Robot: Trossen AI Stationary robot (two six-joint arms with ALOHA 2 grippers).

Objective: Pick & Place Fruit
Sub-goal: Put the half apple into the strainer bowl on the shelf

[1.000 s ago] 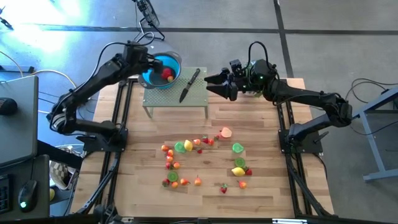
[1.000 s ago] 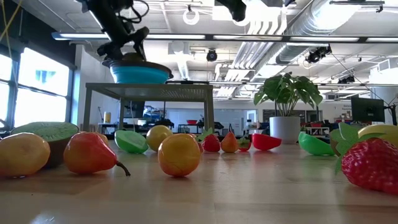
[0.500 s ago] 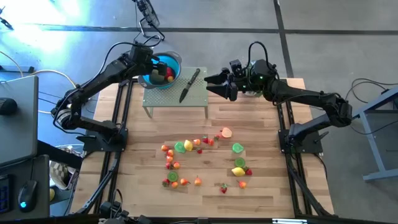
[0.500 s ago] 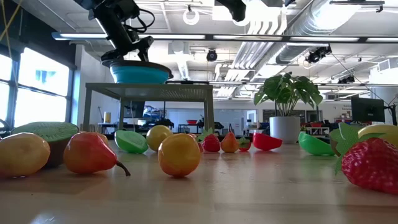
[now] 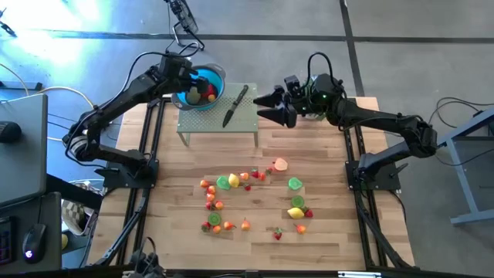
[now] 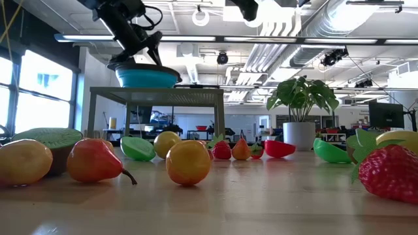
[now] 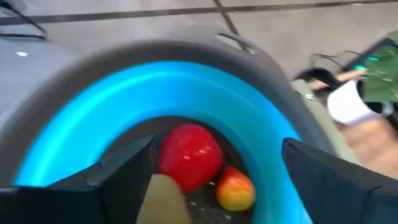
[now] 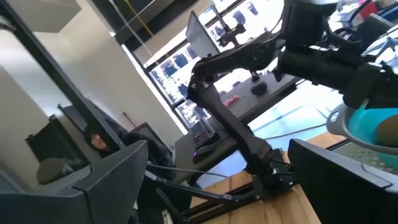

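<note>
Fruit (image 5: 247,202) is scattered over the near middle of the wooden surface (image 5: 324,232): small toy pieces in red, orange, yellow and green, some whole, some halved, lying close together but mostly apart. A few more pieces are seen inside the blue bowl (image 5: 219,76), which stands on the small grey stand (image 5: 247,116) at the far side, beside a black-handled knife (image 5: 235,105). In the left wrist view a red piece (image 7: 189,155), a small orange-red piece (image 7: 236,191) and a pale yellowish piece (image 7: 163,198) are seen lying at the bowl's bottom.

The left pincer (image 5: 187,76) is held just over the bowl's left rim with its fingers apart and nothing between them. The right pincer (image 5: 272,109) is held to the right of the stand, above the surface, fingers also spread wide and empty.

The pieces are judged to be light, hollow and rigid, with smooth, glossy skins, so slipping or rolling away is the likely trouble rather than crushing. Round pieces such as the yellow-orange ball (image 6: 188,162) would best be taken across their widest part, fingers brought down on either side. The pear-shaped piece (image 6: 93,160) would be held more surely across its fat lower body than at its narrow neck. Halved pieces such as the green half (image 6: 138,148) are best gripped across the curved sides, not by the thin rim.
</note>
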